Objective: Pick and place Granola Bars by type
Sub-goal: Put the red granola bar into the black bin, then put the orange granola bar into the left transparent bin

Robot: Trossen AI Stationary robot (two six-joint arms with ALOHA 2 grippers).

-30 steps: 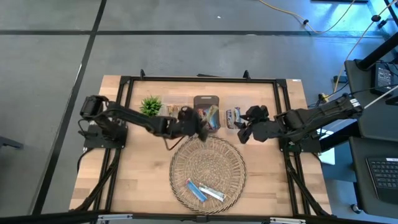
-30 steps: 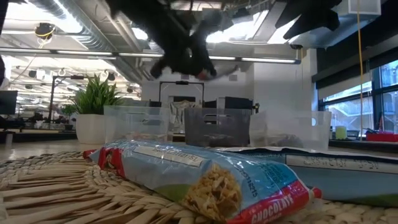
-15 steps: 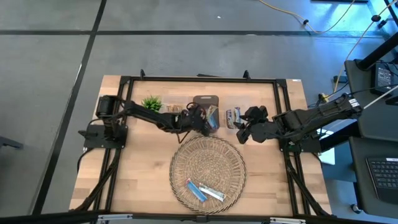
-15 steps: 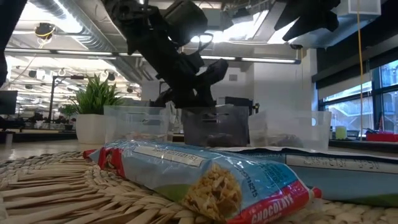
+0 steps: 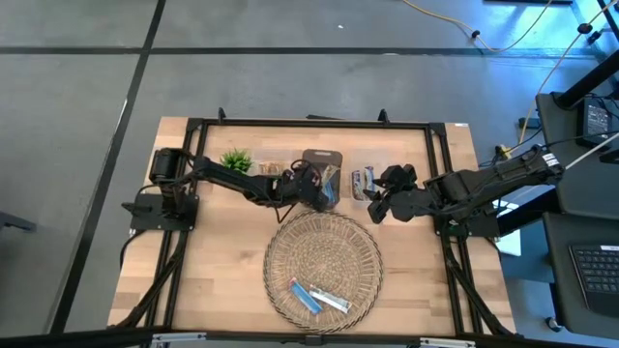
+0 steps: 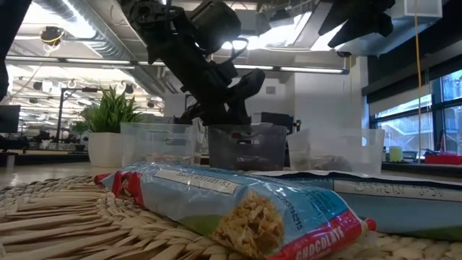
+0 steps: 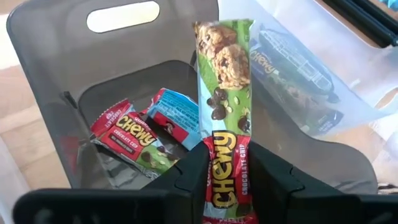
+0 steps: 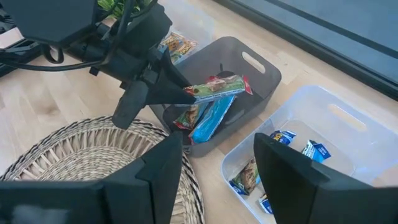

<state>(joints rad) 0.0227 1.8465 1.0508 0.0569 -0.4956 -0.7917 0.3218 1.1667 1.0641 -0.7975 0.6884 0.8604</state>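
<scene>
My left gripper (image 7: 227, 186) is shut on a green and red Chewy granola bar (image 7: 224, 93), in the grey bin (image 5: 321, 174) at the table's far middle. Other red and blue bars (image 7: 149, 127) lie on that bin's floor. Two more bars (image 5: 317, 297) lie flat on the round woven tray (image 5: 324, 227), large in the low view (image 6: 238, 202). Blue bars (image 8: 298, 146) lie in the clear bin (image 5: 366, 182) to the right. My right gripper (image 8: 217, 174) hangs open beside that clear bin, above the tray's far right rim. My left gripper pinches one short end of the bar (image 7: 227, 180) between its two fingers. It comes slanting from the table's left, with the fingers along the bar. The bar sticks out past the fingertips, lowered into the grey bin.
A third clear bin (image 5: 276, 172) with tan bars stands left of the grey one, and a small potted plant (image 5: 235, 161) is left of it. A black frame (image 5: 309, 124) borders the table. Bare wood shows left and right of the tray.
My left gripper, holding the bar, has moved from above the tray's far rim toward the far edge and down, coming into the grey bin. It has kept nearly still for the last half second. My right arm has not moved.
</scene>
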